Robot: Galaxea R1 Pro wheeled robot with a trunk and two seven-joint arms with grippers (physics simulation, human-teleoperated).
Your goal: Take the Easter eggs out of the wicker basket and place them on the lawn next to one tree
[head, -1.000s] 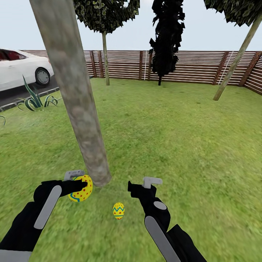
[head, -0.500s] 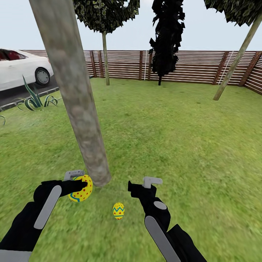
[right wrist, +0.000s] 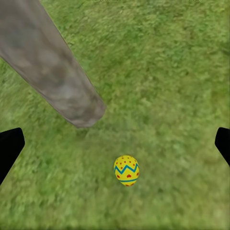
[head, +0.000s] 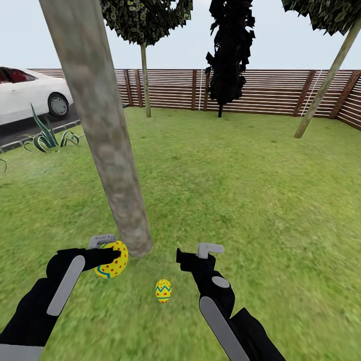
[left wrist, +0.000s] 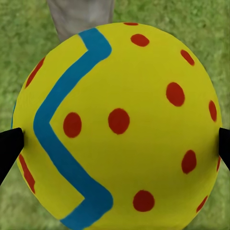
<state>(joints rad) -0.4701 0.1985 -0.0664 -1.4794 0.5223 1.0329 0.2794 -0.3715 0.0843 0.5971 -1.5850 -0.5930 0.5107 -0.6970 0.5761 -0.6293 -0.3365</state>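
My left gripper point(head: 108, 253) is shut on a yellow Easter egg point(head: 112, 259) with red dots and a blue zigzag, held just left of the base of the thick grey-brown tree point(head: 108, 145). In the left wrist view that egg point(left wrist: 117, 127) sits between the black fingertips point(left wrist: 9, 148). A second Easter egg point(head: 163, 290) lies on the lawn point(head: 240, 200) near the trunk's foot, between my two arms. My right gripper point(head: 193, 253) hangs open above the grass; its view looks down on the egg point(right wrist: 126, 170) and the trunk point(right wrist: 52, 72). The wicker basket is out of view.
A brown slat fence point(head: 250, 93) bounds the garden at the back. Thin-trunked trees point(head: 145, 80) point(head: 326, 80) and a black cypress-like tree point(head: 228, 55) stand before it. A white car point(head: 30, 98) on asphalt and a spiky plant point(head: 47, 138) are at the left.
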